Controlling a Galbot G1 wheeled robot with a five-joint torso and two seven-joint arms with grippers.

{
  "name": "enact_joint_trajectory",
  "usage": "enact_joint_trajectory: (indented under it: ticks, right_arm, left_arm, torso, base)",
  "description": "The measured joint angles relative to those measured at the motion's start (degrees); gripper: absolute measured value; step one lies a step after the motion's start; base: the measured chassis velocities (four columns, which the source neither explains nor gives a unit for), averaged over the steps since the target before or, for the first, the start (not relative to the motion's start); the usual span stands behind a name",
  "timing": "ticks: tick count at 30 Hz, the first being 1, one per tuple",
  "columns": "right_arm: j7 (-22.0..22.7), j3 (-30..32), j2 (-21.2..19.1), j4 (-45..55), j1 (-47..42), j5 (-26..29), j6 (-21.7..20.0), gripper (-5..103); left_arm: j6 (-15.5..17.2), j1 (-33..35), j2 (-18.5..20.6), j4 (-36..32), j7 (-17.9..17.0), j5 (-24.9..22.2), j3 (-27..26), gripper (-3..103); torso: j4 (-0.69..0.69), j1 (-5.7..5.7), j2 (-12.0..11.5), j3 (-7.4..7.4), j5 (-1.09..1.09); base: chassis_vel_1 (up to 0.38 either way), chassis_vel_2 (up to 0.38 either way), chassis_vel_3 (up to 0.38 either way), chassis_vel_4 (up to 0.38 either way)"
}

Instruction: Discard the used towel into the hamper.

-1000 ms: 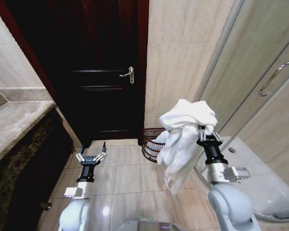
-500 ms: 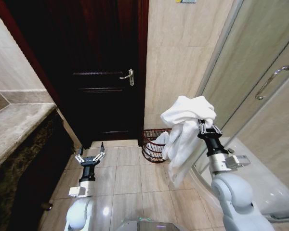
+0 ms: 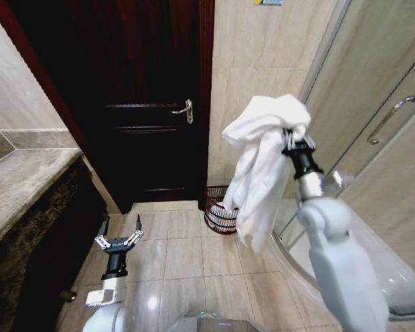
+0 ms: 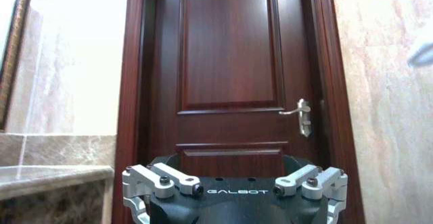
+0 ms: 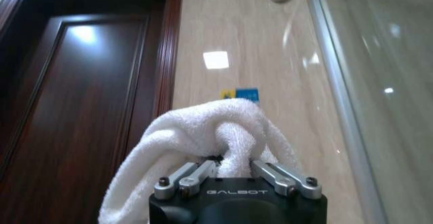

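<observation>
One towel [image 3: 263, 166], white, is hanging high from the clamping right hand [image 3: 288, 140]; left hand [image 3: 117, 238] is idling open, low. Hamper [image 3: 220, 209] is sitting beyond; releasing early risks floor landing.

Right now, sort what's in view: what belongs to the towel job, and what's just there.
Job:
- towel, gripped by the right tool, raised
- hamper, on the floor by the wall

Just there:
- door
- stone counter
- glass shower door
- left tool, open, low, idle
</observation>
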Motion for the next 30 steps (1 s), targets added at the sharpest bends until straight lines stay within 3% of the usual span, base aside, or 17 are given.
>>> enact_joint_trajectory:
  ticks: [5,9,13,21,30]
  right_arm:
    - [0.18,-5.82,0.24,-9.45,11.57,1.49,0.82,12]
    - [-2.72,-7.95,1.30,-17.34,17.65,1.21,2.48,12]
    - [-6.79,-9.73,2.87,-29.18,24.38,0.53,6.65,12]
    - [-10.07,-13.05,7.03,-42.94,33.06,5.32,13.10,12]
    - [-10.78,-12.51,9.59,-49.46,35.43,3.93,14.71,12]
  left_arm:
    - [0.11,0.09,0.02,-0.73,-0.31,-1.28,-1.68,100]
    - [0.49,-0.23,0.03,-1.23,-0.69,-1.87,-2.37,100]
    - [1.57,-0.52,0.04,-2.50,-1.08,-3.58,-3.90,100]
    - [1.95,-0.58,0.05,-2.73,-0.92,-4.88,-5.39,100]
    - [2.02,-0.39,0.05,-3.40,-0.67,-4.86,-5.09,100]
  torso:
    - [0.01,-0.04,-0.13,-0.05,0.02]
    - [0.01,-0.07,-0.18,-0.10,0.00]
    - [-0.01,-0.10,-0.26,-0.13,0.04]
    - [0.02,-0.13,-0.34,-0.17,0.02]
    - [0.00,-0.17,-0.39,-0.22,0.02]
  base:
    - [0.000,0.000,0.000,0.000]
    - [0.000,0.000,0.000,0.000]
    - [0.000,0.000,0.000,0.000]
    - [0.000,0.000,0.000,0.000]
    - [0.000,0.000,0.000,0.000]
